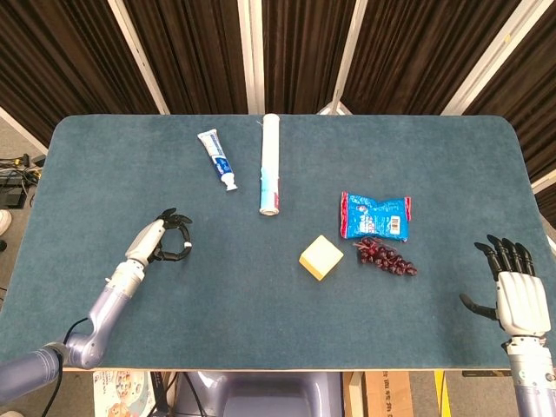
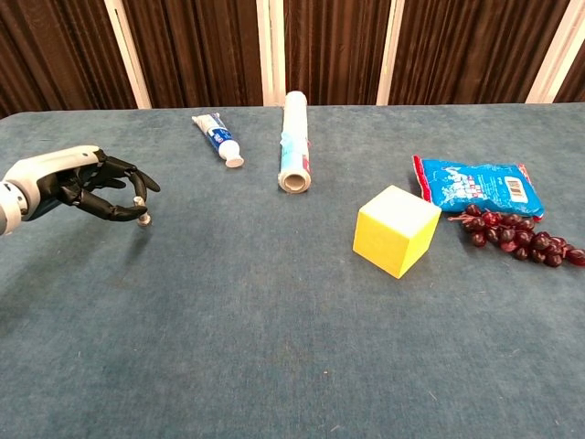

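Head view: the left hand (image 1: 163, 238) is hovering low over the blue surface (image 1: 104, 174) at about eight o'clock from the middle. Its dark fingers (image 1: 180, 236) are curling inward with only a narrow gap between the tips, and they are holding nothing. The nearest thing, a toothpaste tube (image 1: 217, 158), is lying well apart at one o'clock from that hand, cap end pointing toward the robot. Just beside the tube, at three o'clock from it, a white roll (image 1: 270, 162) is lying lengthwise. A yellow cube (image 1: 321, 257) is sitting near the middle of the surface. A blue snack bag (image 1: 374, 215) is lying at one o'clock from the cube, and a grape bunch (image 1: 386, 257) is touching the bag's near edge. The right hand (image 1: 516, 293) is hovering at the surface's four o'clock edge, fingers spreading wide and straight, gripping nothing, well apart from the grapes.

Chest view: the left hand (image 2: 69, 187) is showing at nine o'clock, its fingers (image 2: 117, 195) bending into a loose claw just above the surface (image 2: 274, 347), tips nearly meeting. The tube (image 2: 218, 138) and roll (image 2: 294, 140) are lying at twelve o'clock, and the cube (image 2: 396, 230), bag (image 2: 475, 186) and grapes (image 2: 516, 234) are sitting at three o'clock. The right hand is falling outside this view.
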